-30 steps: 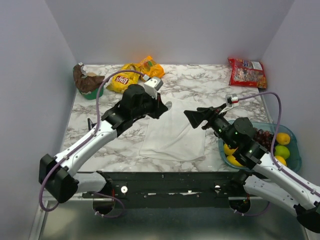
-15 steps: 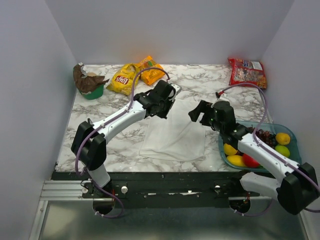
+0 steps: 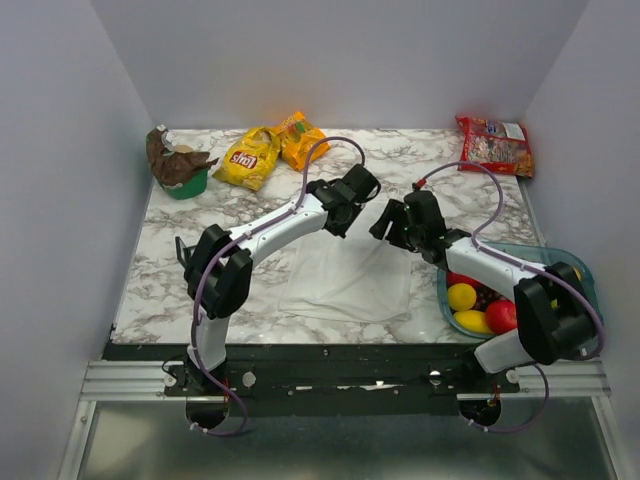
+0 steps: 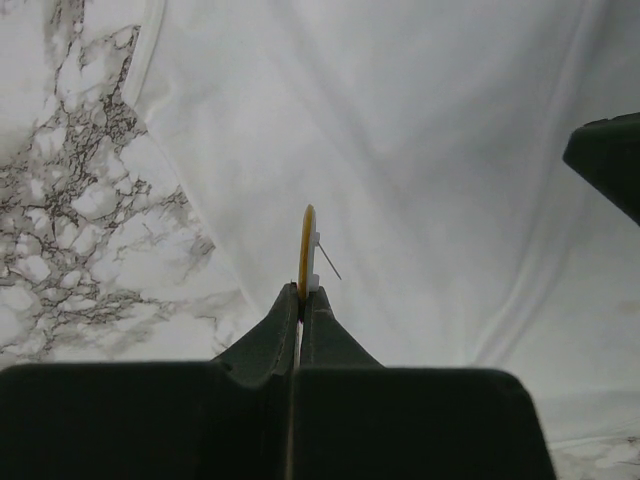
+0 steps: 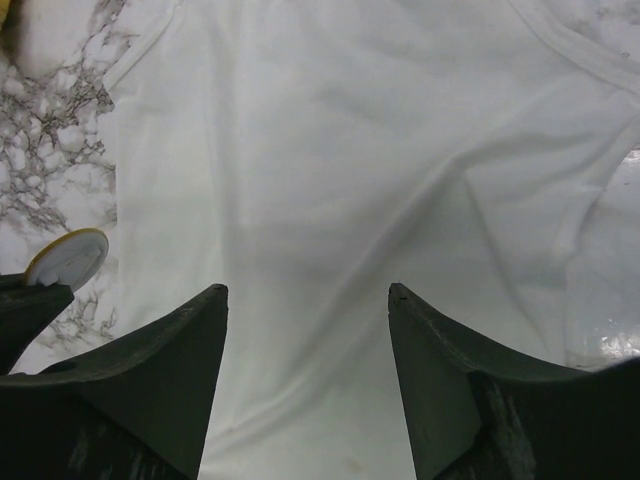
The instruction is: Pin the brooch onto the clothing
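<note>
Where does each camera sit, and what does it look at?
Top external: high behind the arms, looking down on the table; left arm and right arm show.
Left wrist: on the left arm, facing down at the clothing; its jaws show, shut on the brooch.
Right wrist: on the right arm, facing down at the clothing; its open jaws show.
Shared: both wrist views show clothing and brooch.

The white, grey-veined marble table (image 3: 200,270) bears a flat white cloth garment (image 3: 345,275) at centre, a yellow crisp bag (image 3: 245,158), an orange crisp bag (image 3: 300,140), a red snack packet (image 3: 493,143), a green bowl (image 3: 185,183) and a teal plastic tray (image 3: 596,318).
</note>
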Controlling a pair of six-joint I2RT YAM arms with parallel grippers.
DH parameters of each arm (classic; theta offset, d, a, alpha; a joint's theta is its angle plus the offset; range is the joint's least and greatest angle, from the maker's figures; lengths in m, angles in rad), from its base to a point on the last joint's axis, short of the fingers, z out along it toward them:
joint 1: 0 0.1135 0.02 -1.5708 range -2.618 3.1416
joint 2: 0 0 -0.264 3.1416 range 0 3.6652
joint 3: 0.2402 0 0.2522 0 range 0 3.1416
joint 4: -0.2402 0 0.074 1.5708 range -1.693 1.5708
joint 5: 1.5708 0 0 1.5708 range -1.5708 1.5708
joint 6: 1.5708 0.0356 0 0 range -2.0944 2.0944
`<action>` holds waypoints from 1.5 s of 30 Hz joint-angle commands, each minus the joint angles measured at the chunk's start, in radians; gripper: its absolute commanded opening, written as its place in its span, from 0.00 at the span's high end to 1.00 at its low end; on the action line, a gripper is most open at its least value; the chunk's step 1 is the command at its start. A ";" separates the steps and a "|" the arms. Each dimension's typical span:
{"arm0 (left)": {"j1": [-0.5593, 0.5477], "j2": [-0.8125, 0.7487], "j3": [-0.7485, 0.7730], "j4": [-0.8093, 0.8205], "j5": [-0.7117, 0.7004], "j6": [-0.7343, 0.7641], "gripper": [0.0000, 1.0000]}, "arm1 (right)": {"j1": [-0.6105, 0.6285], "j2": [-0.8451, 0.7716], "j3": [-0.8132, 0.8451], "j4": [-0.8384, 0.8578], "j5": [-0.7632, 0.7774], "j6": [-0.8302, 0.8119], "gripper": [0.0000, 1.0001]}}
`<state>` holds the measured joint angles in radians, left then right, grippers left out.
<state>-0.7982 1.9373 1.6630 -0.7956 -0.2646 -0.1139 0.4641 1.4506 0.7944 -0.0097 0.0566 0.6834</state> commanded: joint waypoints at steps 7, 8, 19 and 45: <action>-0.039 0.112 0.147 -0.045 0.016 -0.033 1.00 | -0.004 0.117 0.045 0.048 0.002 0.067 0.34; -0.041 0.115 0.150 -0.039 0.027 -0.036 1.00 | -0.004 0.123 0.045 0.045 0.012 0.067 0.34; -0.044 0.149 0.167 -0.011 0.051 -0.017 1.00 | -0.015 0.191 0.068 0.050 0.034 0.074 0.43; -0.001 0.114 0.073 -0.008 0.045 0.062 1.00 | -0.010 0.369 0.160 0.083 -0.109 0.041 0.94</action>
<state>-0.8169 2.0808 1.7626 -0.8146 -0.2470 -0.0662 0.4511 1.7763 0.9138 0.0475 0.0124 0.7422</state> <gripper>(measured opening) 0.015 0.074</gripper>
